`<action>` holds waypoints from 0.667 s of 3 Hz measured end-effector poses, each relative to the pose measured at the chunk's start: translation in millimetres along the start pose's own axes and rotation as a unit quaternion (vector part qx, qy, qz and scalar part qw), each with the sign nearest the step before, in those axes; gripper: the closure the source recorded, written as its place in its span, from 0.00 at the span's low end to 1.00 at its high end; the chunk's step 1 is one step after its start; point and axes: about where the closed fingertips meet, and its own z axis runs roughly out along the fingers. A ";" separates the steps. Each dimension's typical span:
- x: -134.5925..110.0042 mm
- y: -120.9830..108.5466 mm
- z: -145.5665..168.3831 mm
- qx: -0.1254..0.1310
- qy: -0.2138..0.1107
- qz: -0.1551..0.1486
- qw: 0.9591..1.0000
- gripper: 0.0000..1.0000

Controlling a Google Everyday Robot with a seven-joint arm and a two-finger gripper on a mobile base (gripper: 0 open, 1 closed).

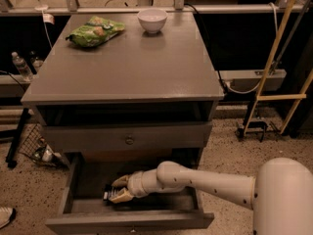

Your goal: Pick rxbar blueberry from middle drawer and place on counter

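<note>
Grey middle drawer [146, 219]: pulled out at the foot of the cabinet in the one camera view, with low walls and a dark flat bottom.
rxbar blueberry [108, 195]: held in the tool just off the drawer bottom, left of centre. I see only its dark end with white lettering, poking out beside the tool.
tool [119, 189]: down inside the drawer on the end of the white arm [210, 182], which reaches in from the right. It sits right at the bar, already pinching it.
step in hand: I judge this to be the pick. The bar is just being lifted and nothing of the task is on top.
next move: I keep my hold on the flat wrapper. I lift straight up clear of the drawer wall, draw back toward myself, and rise to the top surface.
counter [132, 67]: broad grey top with plenty of bare surface in its front half, which is where I would set the bar down.
green snack bag [95, 31]: at the back left of the counter, well apart from the front half.
white bowl [152, 19]: at the back, right of the bag and apart from it.
in the way: the upper drawer front [88, 140] with its knob [129, 140] and the counter's overhanging edge sit above the rear of the open drawer. A lift taken too far back could catch them.
</note>
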 end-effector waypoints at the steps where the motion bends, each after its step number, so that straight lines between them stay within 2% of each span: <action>1: -17.2 -10.7 -29.3 0.012 -0.011 -0.021 1.000 1.00; 2: -36.8 -22.8 -68.0 0.017 -0.020 -0.047 0.999 1.00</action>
